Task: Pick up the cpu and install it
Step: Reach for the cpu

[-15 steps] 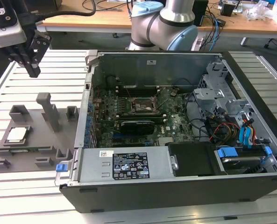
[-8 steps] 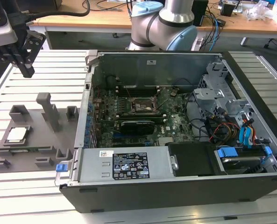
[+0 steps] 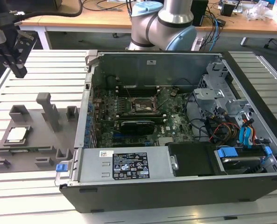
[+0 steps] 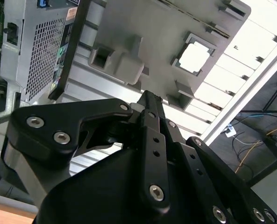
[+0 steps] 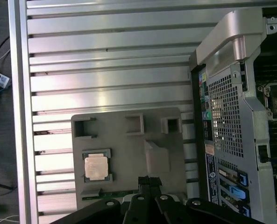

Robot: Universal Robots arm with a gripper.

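In the exterior view I lose the arm (image 3: 164, 23) past the top edge, and the gripper (image 3: 20, 71) runs off that view's left edge. The socket (image 3: 143, 106) is too small for me to judge. Glare whites out the cpu (image 4: 194, 57) in the second wrist view. In the first wrist view the fingers (image 5: 144, 184) hide the near edge of the fixture plate (image 5: 129, 144).

Bright overhead light; white glare on cpu (image 4: 195, 57), second wrist view

A robotics lab or electronics workshop: beneath the gripper (image 3: 17, 70), a slotted aluminium tabletop (image 3: 35, 196) carries a grey fixture plate (image 3: 35, 140), with an opened computer case (image 3: 175, 140) beside it. Beyond stand wooden benches (image 3: 82, 21) strung with cables (image 3: 215, 28).
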